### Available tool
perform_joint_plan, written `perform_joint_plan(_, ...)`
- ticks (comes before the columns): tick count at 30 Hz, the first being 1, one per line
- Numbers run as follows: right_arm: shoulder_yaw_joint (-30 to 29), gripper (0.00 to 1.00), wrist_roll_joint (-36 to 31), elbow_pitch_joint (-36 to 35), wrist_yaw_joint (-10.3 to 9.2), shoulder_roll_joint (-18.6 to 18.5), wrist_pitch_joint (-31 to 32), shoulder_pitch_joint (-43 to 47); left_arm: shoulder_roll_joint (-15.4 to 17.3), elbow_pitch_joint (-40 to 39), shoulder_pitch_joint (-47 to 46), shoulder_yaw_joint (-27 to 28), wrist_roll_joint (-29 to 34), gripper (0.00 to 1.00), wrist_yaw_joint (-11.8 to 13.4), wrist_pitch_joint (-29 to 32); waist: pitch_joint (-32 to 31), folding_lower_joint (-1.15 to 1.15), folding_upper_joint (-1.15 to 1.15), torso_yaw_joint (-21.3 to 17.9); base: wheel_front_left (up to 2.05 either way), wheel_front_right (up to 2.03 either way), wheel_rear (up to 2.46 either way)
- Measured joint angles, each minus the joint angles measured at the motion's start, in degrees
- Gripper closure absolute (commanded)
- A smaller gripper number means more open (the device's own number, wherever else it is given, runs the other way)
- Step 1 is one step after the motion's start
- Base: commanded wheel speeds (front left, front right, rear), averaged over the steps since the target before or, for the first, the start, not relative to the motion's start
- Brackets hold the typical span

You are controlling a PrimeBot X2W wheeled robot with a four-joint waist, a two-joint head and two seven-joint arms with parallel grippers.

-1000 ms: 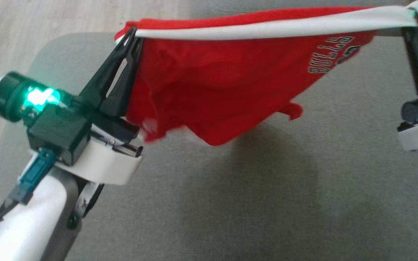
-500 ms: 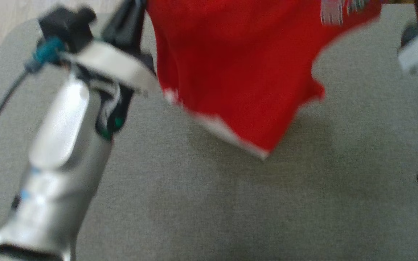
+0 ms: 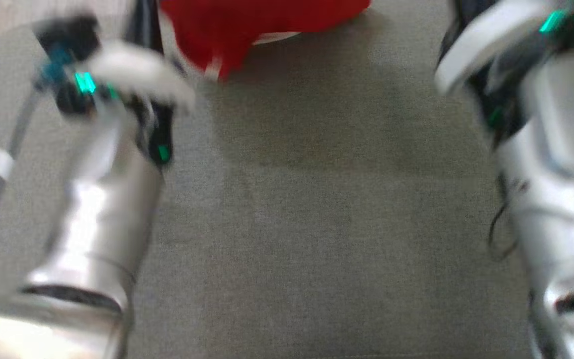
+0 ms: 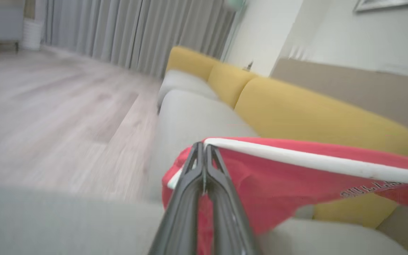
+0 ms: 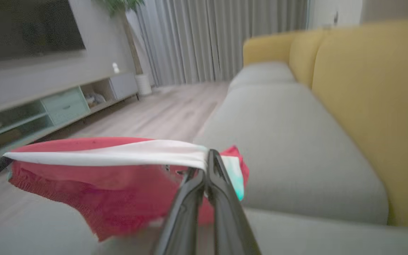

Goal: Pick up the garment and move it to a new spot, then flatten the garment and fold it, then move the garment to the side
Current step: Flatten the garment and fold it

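Red garment [image 4: 278, 180] hangs stretched above grey sofa seat [image 3: 317, 224]; left claw [image 4: 201, 147] and right claw [image 5: 205, 163] each clamped on its white band.

Soft, even indoor light fills all 3 views. In the head view the silvery left forearm [image 3: 102, 209] and right forearm [image 3: 556, 189] smear with motion blur, while the red fabric garment [image 3: 247, 25] throws a broad, diffuse shadow on the grey woven cushion [image 3: 317, 249]. Both wrist views blur toward their edges.
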Motion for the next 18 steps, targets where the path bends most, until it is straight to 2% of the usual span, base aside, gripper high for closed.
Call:
perform_joint_plan(5, 2.44, 1.0, 4.38, 11.13, 0.0, 2.33, -3.43, 11.15, -2.19, 10.46, 8.68, -1.53, -2.3, 1.0, -2.18, 0.05, 0.52, 0.0, 0.0, 0.24, 0.0, 0.0, 0.0)
perform_joint_plan(9, 3.78, 1.0, 7.79, 13.02, 0.0, 2.91, -6.9, 16.89, -2.0, 10.04, 13.34, -5.32, -4.49, 1.0, -2.99, -0.35, 0.76, 0.01, 0.0, -0.19, 0.0, 0.0, 0.0)
perform_joint_plan(13, 3.85, 1.0, 9.94, 8.49, 0.0, 0.97, -10.03, 21.86, -1.89, 4.54, 17.47, -9.76, -6.01, 1.0, -3.42, -1.13, 0.02, 0.0, 0.0, -0.34, 0.0, 0.0, 0.0)
perform_joint_plan(15, 3.82, 1.0, 10.11, 3.9, 0.0, -0.82, -10.54, 26.03, -1.69, 1.77, 20.24, -10.85, -4.83, 1.0, -3.43, -1.37, -0.84, 0.0, 0.0, -0.37, 0.0, 0.0, 0.0)
perform_joint_plan(18, 2.91, 1.0, 9.76, -5.19, 0.0, -2.9, -8.98, 34.3, 0.29, -4.99, 26.6, -11.61, -3.01, 1.0, -3.45, -1.54, -2.25, 0.0, 0.0, -0.62, 0.0, 0.0, 0.0)
